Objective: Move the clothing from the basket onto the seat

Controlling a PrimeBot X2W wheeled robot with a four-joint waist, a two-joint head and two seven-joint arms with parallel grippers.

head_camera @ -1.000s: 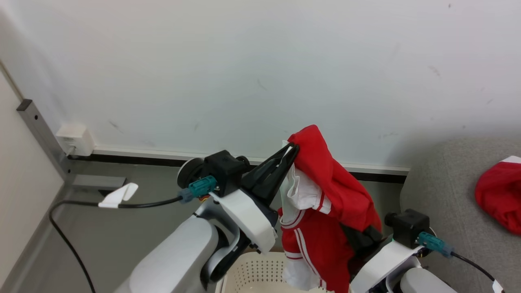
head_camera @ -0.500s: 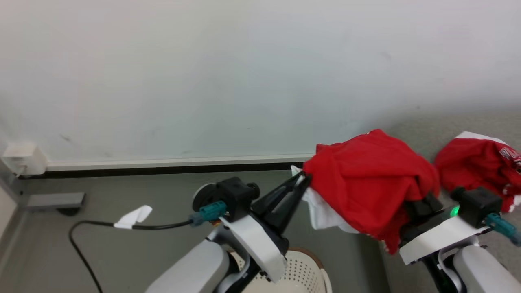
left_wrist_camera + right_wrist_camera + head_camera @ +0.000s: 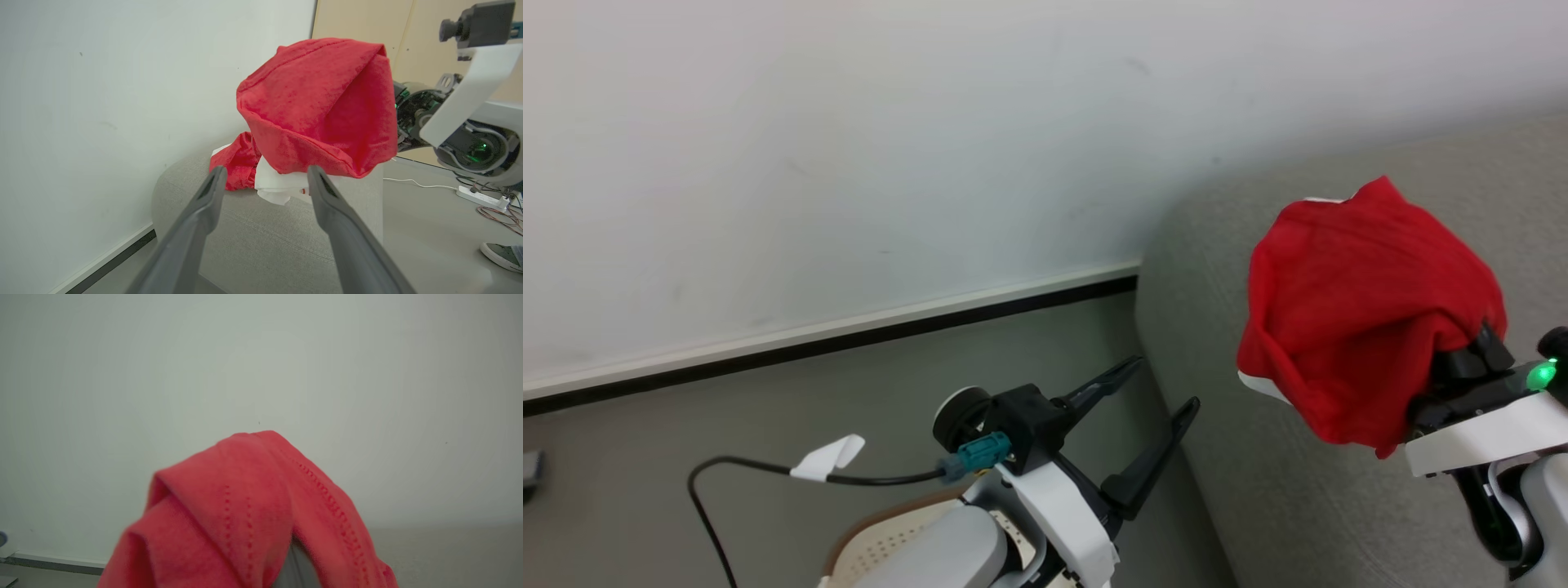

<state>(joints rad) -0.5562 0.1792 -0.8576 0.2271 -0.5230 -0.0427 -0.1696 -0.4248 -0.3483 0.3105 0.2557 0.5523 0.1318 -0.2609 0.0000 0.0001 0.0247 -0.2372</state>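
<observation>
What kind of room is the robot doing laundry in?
Probably a lab or test room set up like a home: a bare white wall, a power strip with loose wires on the grey floor, and a grey seat near a laundry basket.

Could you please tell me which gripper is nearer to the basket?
Left. The open left gripper is close by the basket; the right gripper, draped in the clothing, is farther off over the seat.
</observation>
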